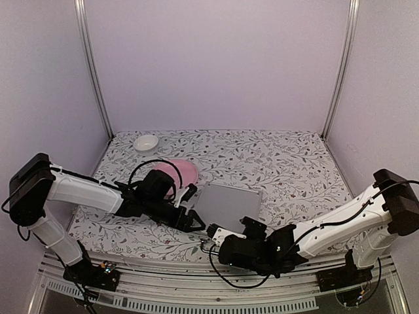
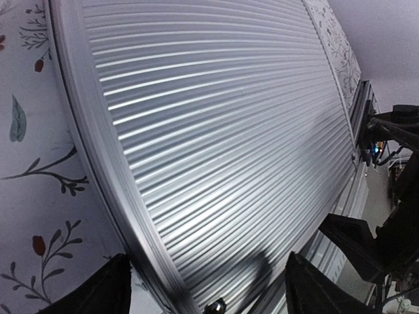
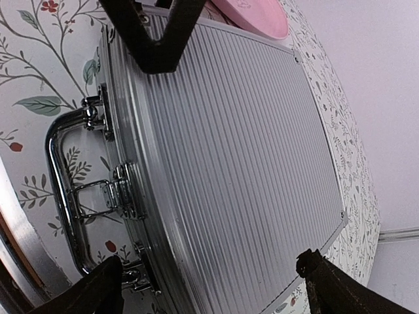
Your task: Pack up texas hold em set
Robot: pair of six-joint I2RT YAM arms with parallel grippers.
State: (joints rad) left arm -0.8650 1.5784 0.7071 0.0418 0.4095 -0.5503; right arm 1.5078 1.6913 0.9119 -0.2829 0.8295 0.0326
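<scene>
Seemingly almost done: only a white bowl and a pink dish loose outside the flat ribbed silver metal case, lying closed near the front of the floral table. Spread wide, left fingers at its corner and right fingers facing its chrome handle. Possibly left: snapping the chrome latches.

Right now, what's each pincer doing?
Left pincer: open, holding nothing, by the closed silver case.
Right pincer: open, holding nothing, by the same case.
</scene>
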